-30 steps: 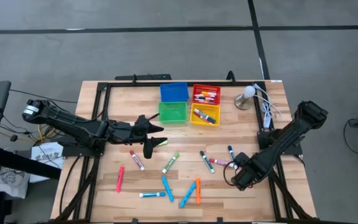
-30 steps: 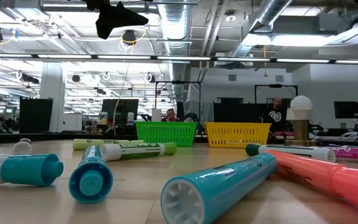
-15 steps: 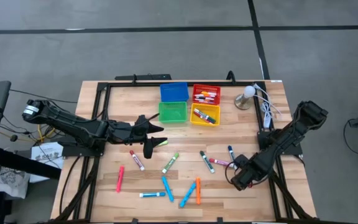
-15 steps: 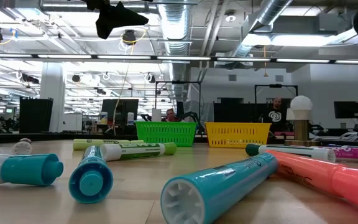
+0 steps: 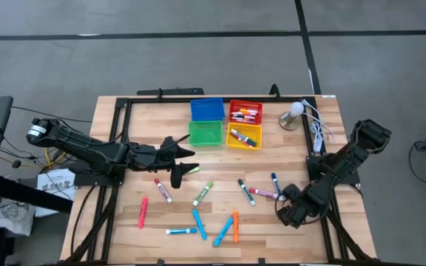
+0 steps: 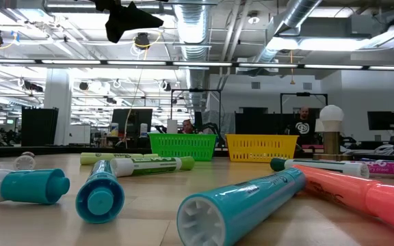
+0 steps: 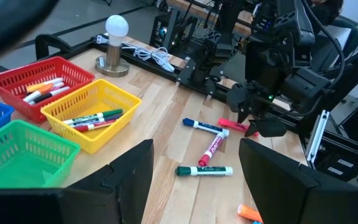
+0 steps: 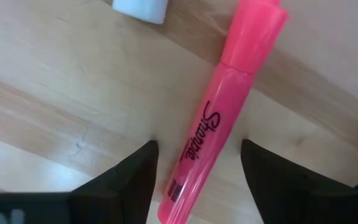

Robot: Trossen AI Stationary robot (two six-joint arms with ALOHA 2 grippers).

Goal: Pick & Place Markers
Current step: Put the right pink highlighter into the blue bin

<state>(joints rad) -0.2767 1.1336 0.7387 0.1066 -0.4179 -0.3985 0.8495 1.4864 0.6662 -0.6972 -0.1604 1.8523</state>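
I see a worktop (image 5: 124,148) of pale wood planks with a visible grain, framed by black metal rails. Near its far edge stand four small square bins of plastic mesh: blue (image 5: 206,109), red (image 5: 245,112), green (image 5: 205,134) and yellow (image 5: 243,137); the red and the yellow ones hold some markers. The other markers (image 5: 203,193) lie loose over the near half of the worktop: short smooth cylinders, several white-bodied with coloured caps, others fully teal, orange or pink.

The right tool (image 8: 197,171) is low over the worktop near its right edge, with its two dark fingers spread on both sides of a glossy pink highlighter (image 8: 219,118) that lies flat on the wood. I cannot tell if the fingers touch it.

The left tool (image 5: 186,171) hangs in the air above the middle of the worktop, just in front of the green bin, fingers spread wide and holding nothing.

A round white lamp (image 5: 295,112) on a metal base stands at the far right corner.
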